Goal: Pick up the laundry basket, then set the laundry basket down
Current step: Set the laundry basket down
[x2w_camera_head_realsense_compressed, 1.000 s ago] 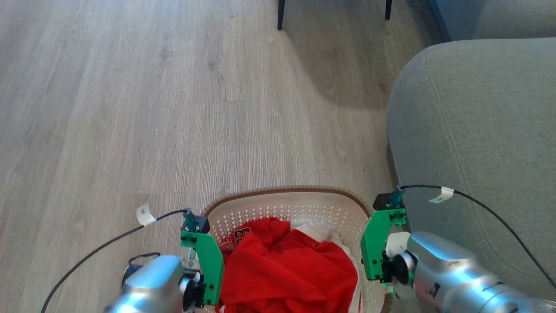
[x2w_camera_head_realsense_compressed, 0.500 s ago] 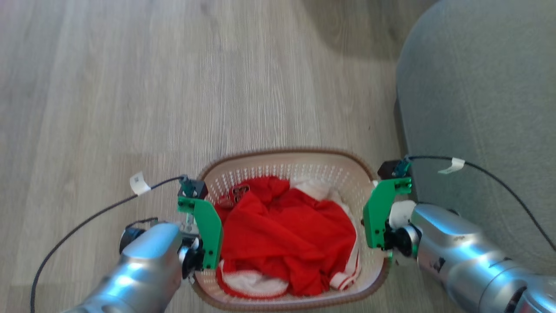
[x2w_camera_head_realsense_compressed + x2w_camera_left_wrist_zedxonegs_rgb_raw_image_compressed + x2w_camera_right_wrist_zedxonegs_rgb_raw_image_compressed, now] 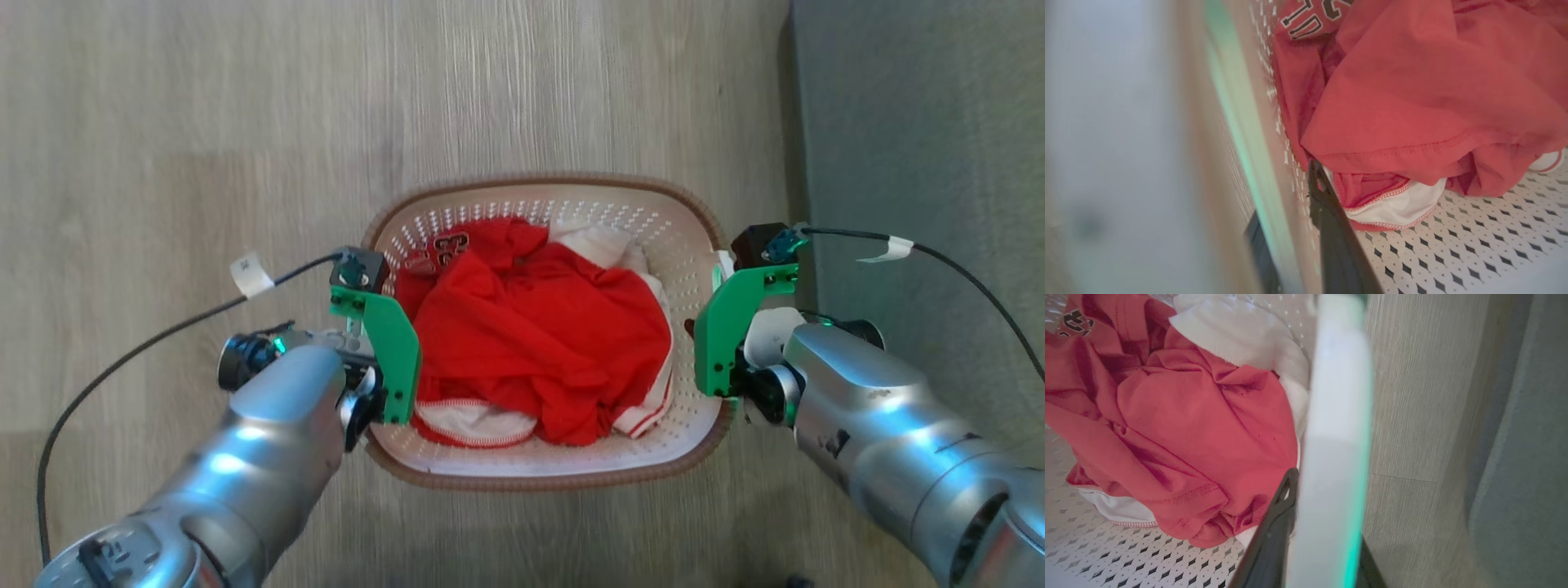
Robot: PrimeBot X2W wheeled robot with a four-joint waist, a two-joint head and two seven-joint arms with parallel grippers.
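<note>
Far left: wood floor. Next, left gripper at left side of laundry basket. In left wrist view one finger inside wall, other outside, wall pinched between. Basket in middle, between both arms; resting on floor or lifted, cannot tell. Inside it crumpled red shirt, white cloth showing at its edges. Then right gripper at basket's right side, same way: one finger inside, other outside, closed on wall. Far right: grey sofa, near basket.
</note>
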